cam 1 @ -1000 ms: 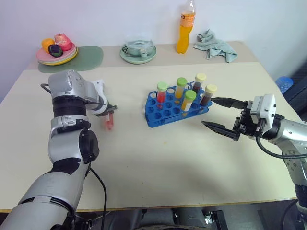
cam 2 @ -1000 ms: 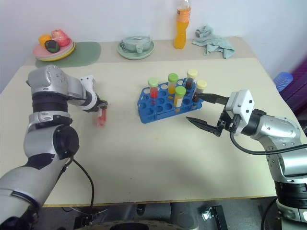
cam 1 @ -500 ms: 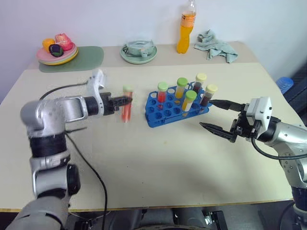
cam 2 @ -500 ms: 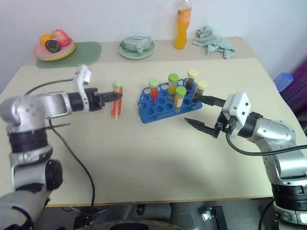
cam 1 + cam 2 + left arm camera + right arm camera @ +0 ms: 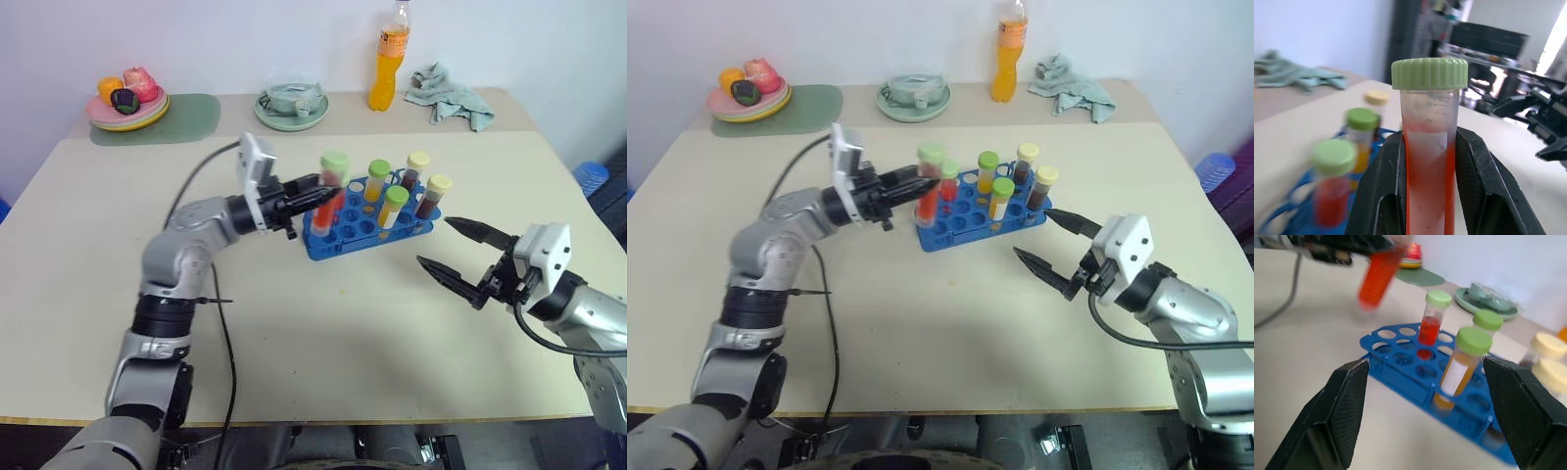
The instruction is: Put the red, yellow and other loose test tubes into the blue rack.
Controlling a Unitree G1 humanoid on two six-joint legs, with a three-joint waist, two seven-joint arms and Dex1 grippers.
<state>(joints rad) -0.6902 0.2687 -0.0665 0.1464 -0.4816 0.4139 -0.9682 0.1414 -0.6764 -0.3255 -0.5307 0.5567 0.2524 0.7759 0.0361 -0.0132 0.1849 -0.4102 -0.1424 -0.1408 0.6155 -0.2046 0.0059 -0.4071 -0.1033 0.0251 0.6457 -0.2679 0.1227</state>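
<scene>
**Red tube swings in over the rack**

Carried in from the left of the frame, the left gripper (image 5: 315, 201) has brought the red test tube (image 5: 328, 193) to the near-left corner of the blue rack (image 5: 370, 221) at centre, clamped upright, cap up, so it can drop into a hole. The right gripper (image 5: 460, 257), jaws spread wide and empty, waits at lower right, clear of the rack's five seated tubes.
</scene>
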